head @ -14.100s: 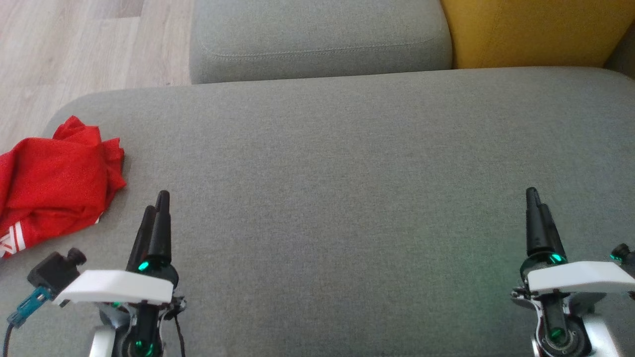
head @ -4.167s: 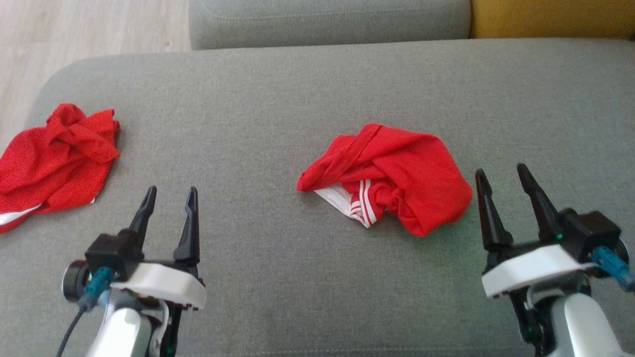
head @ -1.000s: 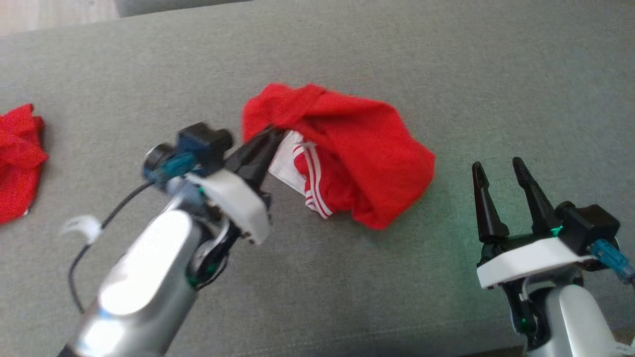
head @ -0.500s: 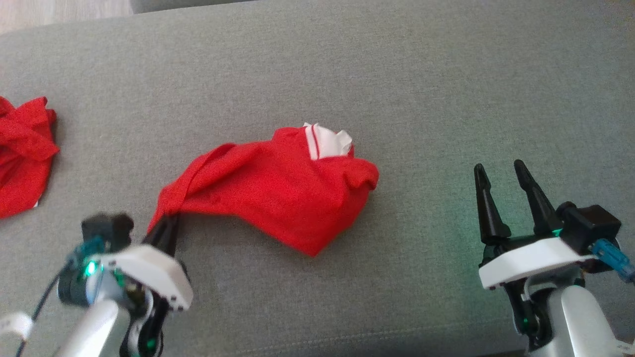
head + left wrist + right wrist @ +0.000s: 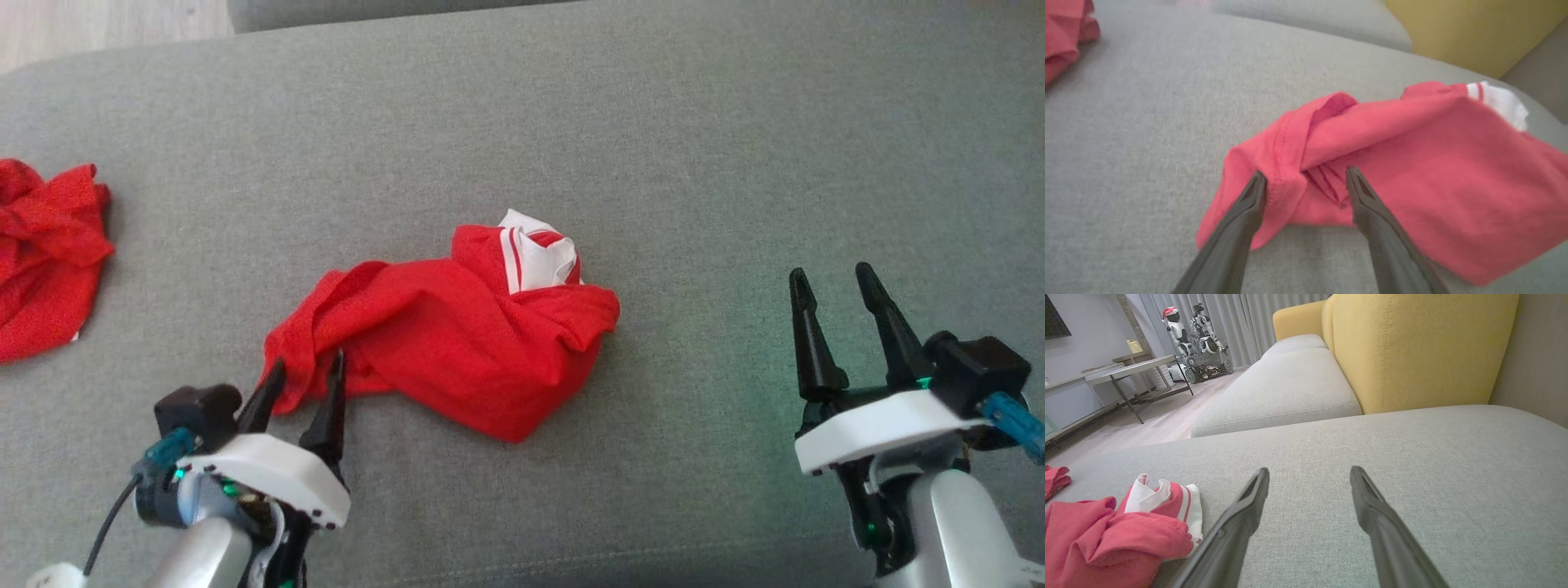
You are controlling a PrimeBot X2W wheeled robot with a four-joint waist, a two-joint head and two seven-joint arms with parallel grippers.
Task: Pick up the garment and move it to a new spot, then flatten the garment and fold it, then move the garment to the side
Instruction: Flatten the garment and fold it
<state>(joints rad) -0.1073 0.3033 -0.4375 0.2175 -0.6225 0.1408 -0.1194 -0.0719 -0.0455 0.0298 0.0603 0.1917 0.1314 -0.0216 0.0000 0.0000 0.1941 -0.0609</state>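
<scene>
Low at garment (image 5: 457, 351) edge, left jaws parted (astride a fold), right jaws wide

The left gripper (image 5: 308, 361) pointed forward, fingers parted, apparently angled slightly rightward. The right gripper (image 5: 831, 272) stood upright, fingers spread wide.

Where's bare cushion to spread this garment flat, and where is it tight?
Widest bare patch: the grey cushion between the red garment and the right gripper, plus the far strip behind the garment. Tight: the left, where the left gripper straddles the garment's edge and a second red pile lies.
</scene>
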